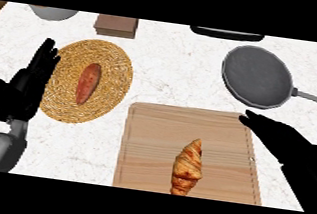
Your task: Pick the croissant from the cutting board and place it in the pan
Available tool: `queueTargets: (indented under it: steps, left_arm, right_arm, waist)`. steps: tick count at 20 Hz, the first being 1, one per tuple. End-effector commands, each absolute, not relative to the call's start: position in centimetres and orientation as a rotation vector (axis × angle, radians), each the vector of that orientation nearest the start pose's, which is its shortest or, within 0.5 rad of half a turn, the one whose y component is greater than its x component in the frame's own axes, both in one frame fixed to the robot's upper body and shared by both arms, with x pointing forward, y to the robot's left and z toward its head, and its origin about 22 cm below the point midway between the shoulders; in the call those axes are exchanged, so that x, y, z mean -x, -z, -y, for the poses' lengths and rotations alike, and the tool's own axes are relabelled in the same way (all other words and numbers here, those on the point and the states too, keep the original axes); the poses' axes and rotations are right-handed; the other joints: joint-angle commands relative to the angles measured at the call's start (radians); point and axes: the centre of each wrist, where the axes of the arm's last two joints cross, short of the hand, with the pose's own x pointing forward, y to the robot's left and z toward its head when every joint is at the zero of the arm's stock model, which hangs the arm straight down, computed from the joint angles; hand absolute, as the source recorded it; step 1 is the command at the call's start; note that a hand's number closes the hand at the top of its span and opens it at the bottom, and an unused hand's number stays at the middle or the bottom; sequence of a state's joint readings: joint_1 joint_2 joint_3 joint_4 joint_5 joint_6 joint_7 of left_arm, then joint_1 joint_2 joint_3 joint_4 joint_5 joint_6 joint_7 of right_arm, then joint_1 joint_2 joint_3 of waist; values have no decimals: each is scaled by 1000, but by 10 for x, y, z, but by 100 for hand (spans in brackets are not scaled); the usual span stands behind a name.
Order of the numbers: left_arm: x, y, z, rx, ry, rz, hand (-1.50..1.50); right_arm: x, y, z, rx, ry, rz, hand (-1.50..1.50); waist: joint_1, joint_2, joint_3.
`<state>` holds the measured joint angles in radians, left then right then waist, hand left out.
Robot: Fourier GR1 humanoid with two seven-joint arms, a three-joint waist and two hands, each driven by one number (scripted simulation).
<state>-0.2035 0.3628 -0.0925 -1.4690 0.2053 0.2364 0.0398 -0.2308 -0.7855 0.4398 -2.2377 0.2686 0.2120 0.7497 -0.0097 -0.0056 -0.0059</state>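
Two black hands frame a white marble worktop (176, 51). The croissant (188, 167) lies untouched on the wooden cutting board (149, 143), toward its near edge. The right hand (283, 140) hovers at the board's far right corner, fingers (253, 119) stretched straight and close together, holding nothing. This looks like the reaching step, with no grasp yet. Next the hand likely needs to come down over the croissant and curl round it. The grey pan (259, 77) sits beyond the board, apart from it. The left hand (25, 84) rests at the left, fingers straight, pointing up. The board's near edge and the croissant's tip are cut off.
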Motion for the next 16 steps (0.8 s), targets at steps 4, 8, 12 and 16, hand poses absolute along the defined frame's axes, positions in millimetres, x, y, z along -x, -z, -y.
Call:
queueTargets:
  steps: [4, 8, 12, 16]
  left_arm:
    - [-305, -60, -272, -186, 52, 1621, 0]
    - [-311, -63, -262, -197, 59, 1619, 0]
    - [-298, -58, -271, -184, 70, 1615, 0]
    - [-297, -49, -270, -192, 67, 1616, 0]
  right_arm:
    - [-198, -243, 173, 724, -1325, 1207, -150]
    - [-229, -254, 142, 771, -1387, 1216, -150]
    - [-240, -245, 104, 745, -1383, 1192, -150]
    - [-242, -226, 76, 586, -1409, 1150, -150]
  waist:
    - [32, 7, 0]
    - [41, 8, 1]
    - [40, 4, 2]
    - [25, 3, 4]
